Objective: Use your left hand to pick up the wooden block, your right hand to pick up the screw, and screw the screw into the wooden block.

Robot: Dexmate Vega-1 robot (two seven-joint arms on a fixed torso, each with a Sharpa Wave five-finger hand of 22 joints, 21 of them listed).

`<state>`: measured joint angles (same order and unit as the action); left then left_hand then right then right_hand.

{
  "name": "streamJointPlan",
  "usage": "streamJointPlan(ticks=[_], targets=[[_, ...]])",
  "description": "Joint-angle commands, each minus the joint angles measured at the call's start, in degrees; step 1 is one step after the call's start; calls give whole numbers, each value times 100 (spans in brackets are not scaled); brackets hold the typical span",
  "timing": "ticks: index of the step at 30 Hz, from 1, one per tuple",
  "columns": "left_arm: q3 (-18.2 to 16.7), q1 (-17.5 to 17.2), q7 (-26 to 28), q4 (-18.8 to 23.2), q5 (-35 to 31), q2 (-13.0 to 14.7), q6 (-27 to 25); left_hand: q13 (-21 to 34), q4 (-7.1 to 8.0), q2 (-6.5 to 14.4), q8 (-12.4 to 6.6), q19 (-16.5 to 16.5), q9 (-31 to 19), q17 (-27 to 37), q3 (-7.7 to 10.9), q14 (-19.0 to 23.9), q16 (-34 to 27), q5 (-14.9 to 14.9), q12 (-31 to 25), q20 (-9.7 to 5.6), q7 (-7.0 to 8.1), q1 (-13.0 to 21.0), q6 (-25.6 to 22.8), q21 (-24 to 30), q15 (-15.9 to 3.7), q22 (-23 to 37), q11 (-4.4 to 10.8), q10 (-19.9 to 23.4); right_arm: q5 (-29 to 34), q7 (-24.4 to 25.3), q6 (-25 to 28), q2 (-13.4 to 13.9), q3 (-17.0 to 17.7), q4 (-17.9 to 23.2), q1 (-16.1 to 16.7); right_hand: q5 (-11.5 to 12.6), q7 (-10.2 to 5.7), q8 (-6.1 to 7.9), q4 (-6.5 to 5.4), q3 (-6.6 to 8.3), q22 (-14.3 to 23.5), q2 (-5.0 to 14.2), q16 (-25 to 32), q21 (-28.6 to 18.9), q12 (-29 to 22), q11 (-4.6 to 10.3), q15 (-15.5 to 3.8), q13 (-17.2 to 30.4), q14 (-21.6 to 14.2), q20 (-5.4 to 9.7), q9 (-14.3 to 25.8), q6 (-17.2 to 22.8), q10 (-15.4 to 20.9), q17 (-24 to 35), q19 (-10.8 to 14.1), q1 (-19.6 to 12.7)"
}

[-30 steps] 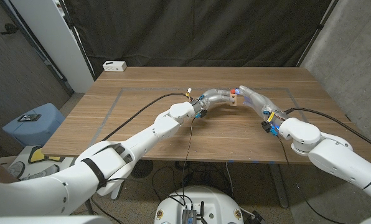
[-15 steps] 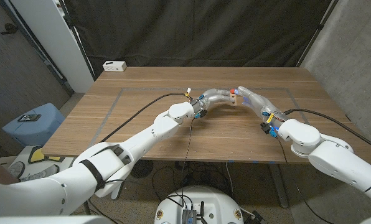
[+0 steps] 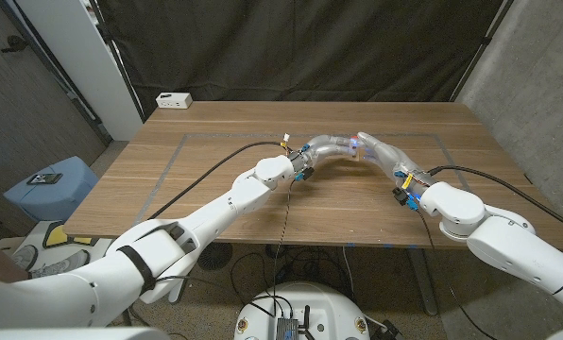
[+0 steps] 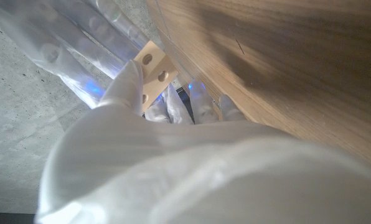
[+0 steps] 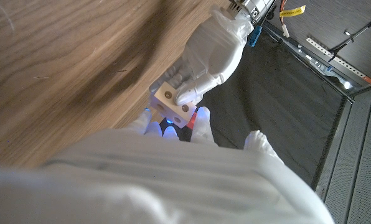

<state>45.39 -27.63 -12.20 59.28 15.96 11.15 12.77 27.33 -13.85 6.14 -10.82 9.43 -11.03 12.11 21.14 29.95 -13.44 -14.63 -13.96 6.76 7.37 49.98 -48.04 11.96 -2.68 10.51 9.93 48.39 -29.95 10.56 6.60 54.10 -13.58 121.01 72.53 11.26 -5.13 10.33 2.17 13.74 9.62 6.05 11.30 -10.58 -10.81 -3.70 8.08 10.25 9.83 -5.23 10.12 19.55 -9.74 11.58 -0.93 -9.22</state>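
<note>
left hand [image 3: 331, 148] grips wooden block [image 5: 170, 105], right hand [image 3: 377, 151] touching.

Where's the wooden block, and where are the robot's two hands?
wooden block [image 5: 171, 104]: right wrist view, its face with holes.
left hand [image 5: 211, 53]: right wrist view, back of the hand.
right hand [image 3: 376, 150]: head view, back of the hand.

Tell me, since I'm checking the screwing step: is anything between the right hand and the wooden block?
Nothing visible is. The right hand meets the small pale wooden block with holes, gripped by the left hand. The screw itself cannot be made out.
</note>
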Motion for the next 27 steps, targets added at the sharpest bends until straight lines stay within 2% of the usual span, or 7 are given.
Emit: streamJointPlan(ticks=[1,17,27], targets=[[-14,-70,60,147,-10,72,-53,127,468,134,-54,49,-13,26,476,38,-37,-36,-87,-8,-159,-39,-228,14,-147,10,-7,38,11,-43,-45,-12,-9,25,11,35,7,41,5,54,10,5,35,-25,-29,-24,34,23,390,-13,9,84,-115,10,-42,52],[-3,-78,53,168,-16,82,-56,129,468,131,-54,45,-13,27,472,35,-38,-35,-88,-3,-172,-41,-226,12,-146,10,-20,38,-165,-14,-233,69,442,65,402,34,16,41,8,59,10,1,36,-25,-33,-26,42,23,388,-12,9,99,-97,11,-45,58],[-9,-118,89,267,-33,132,-75,128,477,134,-55,47,-13,27,472,33,-36,-34,-85,-2,-166,-52,-228,13,-141,10,-31,34,-178,-82,-261,19,506,-77,354,33,21,36,8,60,10,-3,35,-25,-32,-27,41,23,390,-13,9,92,-96,11,-46,64]])
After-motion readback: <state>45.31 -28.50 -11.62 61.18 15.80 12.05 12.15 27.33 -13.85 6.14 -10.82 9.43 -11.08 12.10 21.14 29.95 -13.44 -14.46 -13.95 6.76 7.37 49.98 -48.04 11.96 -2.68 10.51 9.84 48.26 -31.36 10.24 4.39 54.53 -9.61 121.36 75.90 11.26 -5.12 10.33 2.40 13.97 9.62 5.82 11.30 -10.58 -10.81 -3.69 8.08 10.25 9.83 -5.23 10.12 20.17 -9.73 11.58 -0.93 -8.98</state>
